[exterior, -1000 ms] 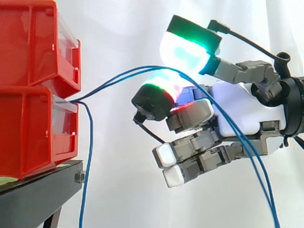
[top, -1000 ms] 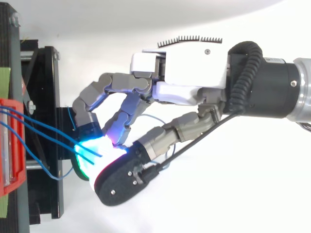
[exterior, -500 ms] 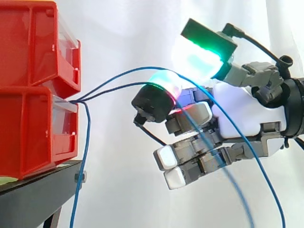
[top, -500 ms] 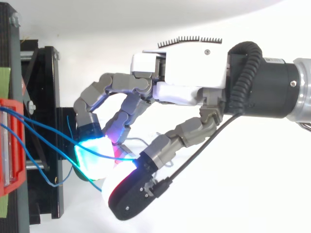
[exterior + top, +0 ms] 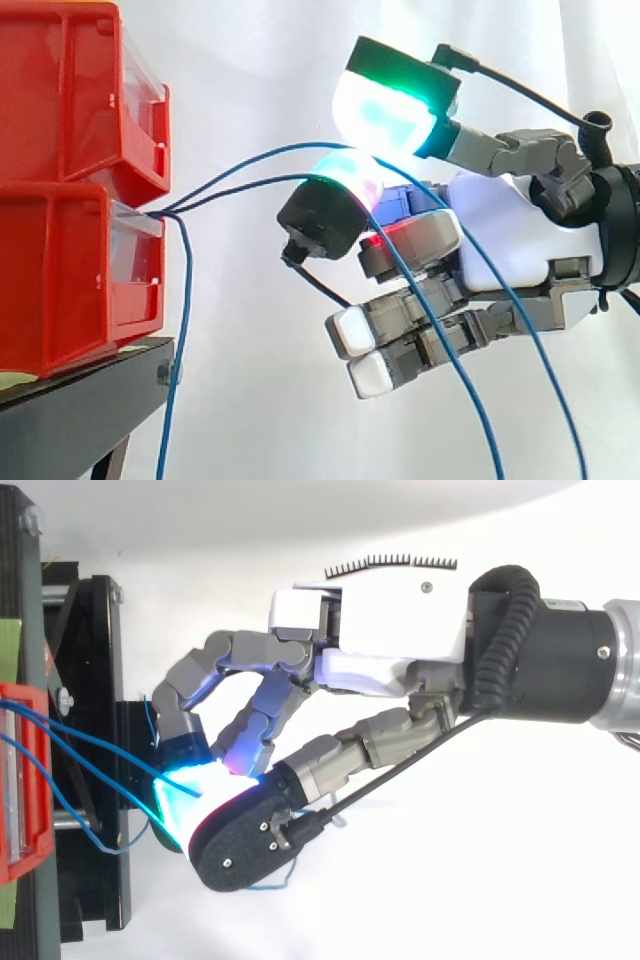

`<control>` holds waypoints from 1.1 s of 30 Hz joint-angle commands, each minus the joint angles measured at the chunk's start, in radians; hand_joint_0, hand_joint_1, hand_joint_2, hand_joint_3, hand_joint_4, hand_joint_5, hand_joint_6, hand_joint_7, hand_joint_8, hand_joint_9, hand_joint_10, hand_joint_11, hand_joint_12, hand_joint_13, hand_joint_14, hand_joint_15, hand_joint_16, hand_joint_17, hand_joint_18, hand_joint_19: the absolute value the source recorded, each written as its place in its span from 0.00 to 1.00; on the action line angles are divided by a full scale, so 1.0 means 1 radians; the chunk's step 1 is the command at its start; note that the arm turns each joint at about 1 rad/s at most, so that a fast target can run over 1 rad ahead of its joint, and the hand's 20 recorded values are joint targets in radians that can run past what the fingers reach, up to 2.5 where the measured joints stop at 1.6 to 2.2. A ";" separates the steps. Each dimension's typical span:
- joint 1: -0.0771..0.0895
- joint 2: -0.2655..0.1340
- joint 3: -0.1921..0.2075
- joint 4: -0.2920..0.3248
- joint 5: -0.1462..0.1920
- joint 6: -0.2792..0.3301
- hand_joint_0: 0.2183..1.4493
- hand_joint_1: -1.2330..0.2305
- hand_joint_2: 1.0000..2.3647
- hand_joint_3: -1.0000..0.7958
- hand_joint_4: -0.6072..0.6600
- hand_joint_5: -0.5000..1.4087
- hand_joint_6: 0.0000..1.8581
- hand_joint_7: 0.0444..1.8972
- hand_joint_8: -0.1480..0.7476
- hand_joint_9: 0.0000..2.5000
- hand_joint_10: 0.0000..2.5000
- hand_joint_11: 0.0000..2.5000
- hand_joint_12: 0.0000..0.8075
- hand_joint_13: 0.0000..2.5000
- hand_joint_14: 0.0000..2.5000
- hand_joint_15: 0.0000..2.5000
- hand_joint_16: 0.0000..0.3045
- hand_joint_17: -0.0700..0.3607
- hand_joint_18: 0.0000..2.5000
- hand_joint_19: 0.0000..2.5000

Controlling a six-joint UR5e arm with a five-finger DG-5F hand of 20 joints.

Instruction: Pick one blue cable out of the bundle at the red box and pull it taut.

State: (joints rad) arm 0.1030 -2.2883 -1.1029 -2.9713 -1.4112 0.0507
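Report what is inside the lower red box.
Several blue cables emerge from the lower red box at its clear front panel. Its red walls hide where they are fixed and anything else inside.

Bright, even light glares off the white curtain (image 5: 260, 60); shadows are soft.

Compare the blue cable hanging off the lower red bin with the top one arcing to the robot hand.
Path: the hanging cable drops down past the stand; the arcing cable rises and curves to the robot hand. Reach: the hanging cable is clear of it; the arcing cable meets it. Both blue, slack, from the lower red bin.
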 commanded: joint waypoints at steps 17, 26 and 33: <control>0.000 0.000 0.000 0.000 0.000 0.003 0.31 0.35 0.00 0.32 0.51 0.18 0.49 0.57 0.40 0.52 0.10 0.69 0.40 0.35 0.01 0.26 0.17 0.43 0.23 0.20; -0.002 0.000 0.000 0.000 0.000 0.003 0.33 0.32 0.00 0.32 0.52 0.18 0.49 0.57 0.41 0.51 0.12 0.69 0.40 0.35 0.01 0.26 0.17 0.43 0.24 0.20; -0.002 0.001 0.000 0.000 0.000 0.003 0.34 0.28 0.01 0.39 0.53 0.19 0.49 0.60 0.42 0.51 0.12 0.70 0.40 0.36 0.01 0.27 0.17 0.43 0.25 0.20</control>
State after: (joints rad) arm 0.1010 -2.2885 -1.1030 -2.9713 -1.4113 0.0530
